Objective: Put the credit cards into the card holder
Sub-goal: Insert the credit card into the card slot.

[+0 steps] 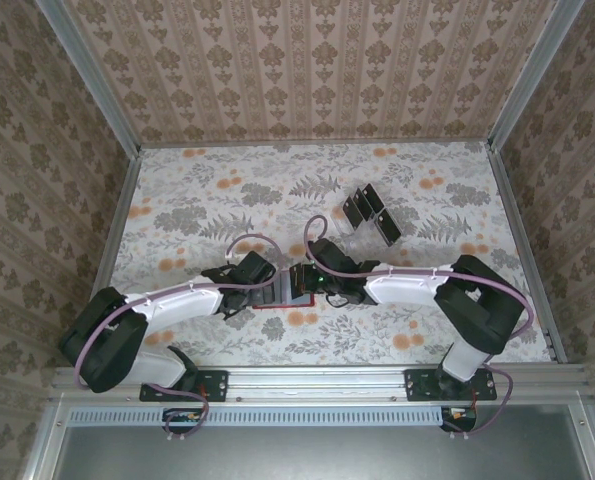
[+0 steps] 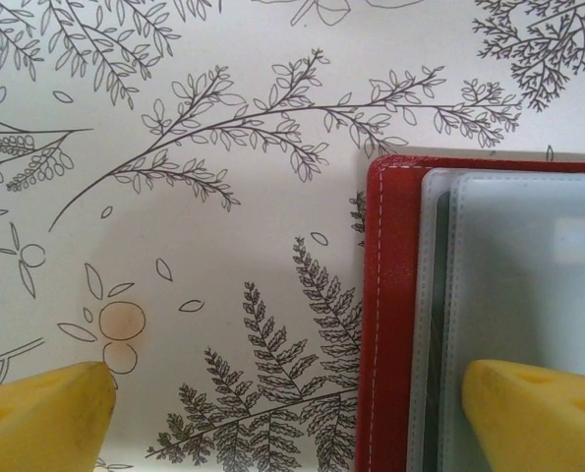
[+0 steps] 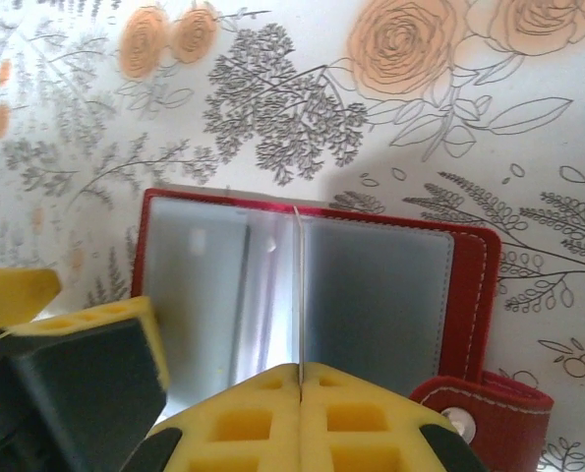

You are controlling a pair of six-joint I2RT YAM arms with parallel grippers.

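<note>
Card holder [image 3: 464, 295] lies open mid-table [image 1: 207, 190]. Credit cards [image 1: 372, 212] sit at its 1 o'clock, well apart.

Right gripper [image 3: 300, 393]: jaws shut on a thin sheet [image 3: 297, 285], edge-on above the spine. Cannot tell whether it is a card or a sleeve leaf.

Left gripper [image 2: 282, 398]: jaws wide, one finger over the holder's 9 o'clock sleeves; contact unclear.

Risk: if the holder is unpinned, pushing may slide it or buckle the sheet.

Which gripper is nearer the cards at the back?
Right. The right gripper, shut on a thin sheet over the wallet, sits front-left of the cards; the open left gripper is farther left, straddling a wallet edge.
</note>
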